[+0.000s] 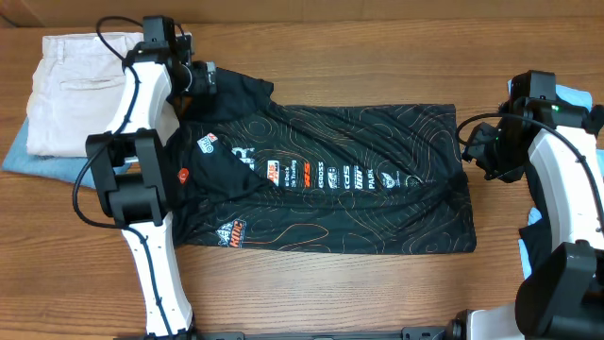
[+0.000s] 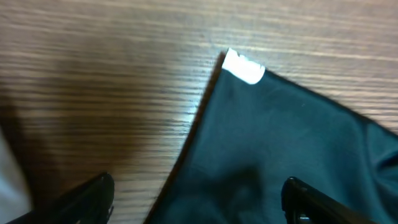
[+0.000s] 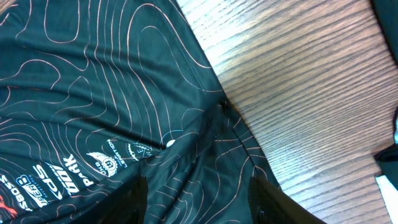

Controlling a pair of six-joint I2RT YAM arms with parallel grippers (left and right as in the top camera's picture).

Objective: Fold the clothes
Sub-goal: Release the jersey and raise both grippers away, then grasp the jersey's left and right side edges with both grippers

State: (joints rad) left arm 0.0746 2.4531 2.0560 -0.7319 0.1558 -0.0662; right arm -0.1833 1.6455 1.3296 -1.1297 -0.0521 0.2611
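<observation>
I have one black shirt (image 1: 359, 170) lying flat on the table (image 1: 330, 293), logos up. Its long axis runs side to side between my two arms. That axis is what the next move depends on: as I judge it, each claw has an end of the shirt under it, so a fold would carry one end along the length toward the other.

The left claw (image 2: 199, 186) hangs over the far corner at its end. Its fingers are spread wide with nothing pinched, and below it are the cloth edge and a white tag (image 2: 244, 68). The right claw (image 3: 199, 193) sits over the hem end, its fingers apart too. Patterned fabric passes beneath them and bare wood lies just beyond the edge. I see no grip there (the cloth lies slack, not lifted).

Neither arm is clearly nearer, since each covers its own end.

By count there are one shirt, two claws, one pair of beige trousers (image 1: 71, 90) and one blue garment (image 1: 38, 161) under the trousers. Those last two lie beside the left arm, apart from the shirt.
</observation>
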